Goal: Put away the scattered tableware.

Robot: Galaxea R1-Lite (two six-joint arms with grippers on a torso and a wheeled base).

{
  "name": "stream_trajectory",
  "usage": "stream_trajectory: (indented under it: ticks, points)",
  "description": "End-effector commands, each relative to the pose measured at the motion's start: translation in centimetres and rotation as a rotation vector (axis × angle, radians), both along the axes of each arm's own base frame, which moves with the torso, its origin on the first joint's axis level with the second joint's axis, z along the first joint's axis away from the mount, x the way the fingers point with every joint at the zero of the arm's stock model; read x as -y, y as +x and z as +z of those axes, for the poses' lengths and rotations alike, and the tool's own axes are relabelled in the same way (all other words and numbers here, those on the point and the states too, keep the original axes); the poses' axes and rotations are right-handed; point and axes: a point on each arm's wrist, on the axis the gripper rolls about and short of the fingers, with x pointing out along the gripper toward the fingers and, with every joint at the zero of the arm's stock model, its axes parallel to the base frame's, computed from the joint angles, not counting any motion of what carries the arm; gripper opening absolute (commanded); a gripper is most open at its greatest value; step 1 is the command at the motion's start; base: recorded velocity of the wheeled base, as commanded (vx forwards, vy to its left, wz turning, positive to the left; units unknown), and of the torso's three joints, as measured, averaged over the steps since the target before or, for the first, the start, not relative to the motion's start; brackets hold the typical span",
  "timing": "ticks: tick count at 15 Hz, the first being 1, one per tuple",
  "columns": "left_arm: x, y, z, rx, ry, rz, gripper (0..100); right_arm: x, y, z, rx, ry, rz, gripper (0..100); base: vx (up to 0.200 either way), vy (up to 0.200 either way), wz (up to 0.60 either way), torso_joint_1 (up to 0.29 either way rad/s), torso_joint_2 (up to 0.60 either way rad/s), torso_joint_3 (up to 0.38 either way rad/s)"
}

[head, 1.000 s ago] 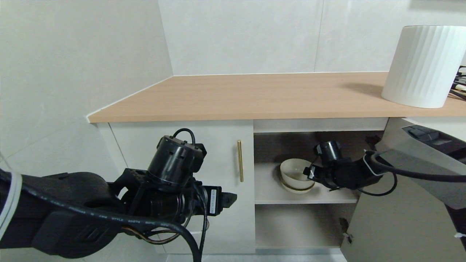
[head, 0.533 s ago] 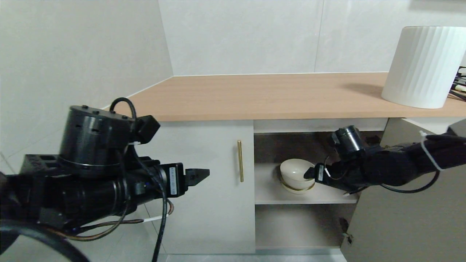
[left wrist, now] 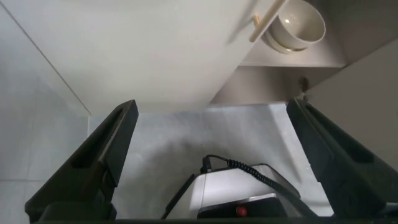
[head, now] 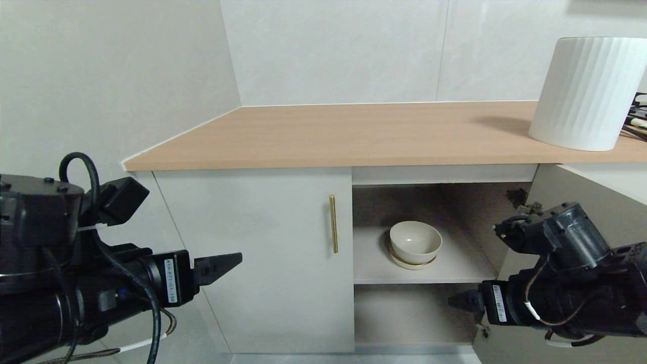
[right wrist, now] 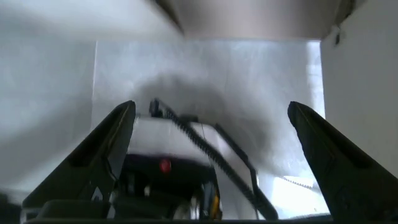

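Note:
A cream bowl (head: 415, 241) rests on a small plate (head: 410, 263) on the upper shelf (head: 455, 270) of the open cupboard; the left wrist view also catches the bowl (left wrist: 301, 23). My right gripper (head: 459, 302) hangs outside the cupboard, to the right of the bowl. In its wrist view the right gripper (right wrist: 214, 149) is open with nothing between its fingers (right wrist: 109, 155). My left gripper (head: 220, 266) is low at the left, before the closed door, and the left gripper (left wrist: 211, 155) is open and holds nothing.
A white ribbed container (head: 586, 93) stands on the wooden counter (head: 354, 134) at the right. The closed left door has a brass handle (head: 332, 223). The right door (head: 525, 328) stands swung open beside my right arm. The lower shelf (head: 404, 313) is bare.
My right gripper has drawn back from the bowl and out of the cupboard, rising to the right. The left arm has pulled back to the left. The bowl stays on the shelf.

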Motion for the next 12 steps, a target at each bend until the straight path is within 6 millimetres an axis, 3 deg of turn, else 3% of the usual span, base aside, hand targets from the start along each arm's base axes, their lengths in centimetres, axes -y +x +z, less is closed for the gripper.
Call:
stream_trajectory:
  ticks: [1,12]
  points:
    - [-0.05,-0.04,-0.11,-0.003,0.001,0.001,100,-0.28,-1.21,0.21,0.008,0.004,0.041,100,0.000,0.000,0.00,0.000,0.00,0.000]
    - [0.04,0.13,-0.36,-0.016,0.005,0.002,100,-0.51,-0.94,-0.52,-0.020,-0.016,0.041,100,-0.200,0.000,0.00,0.001,0.00,0.003]
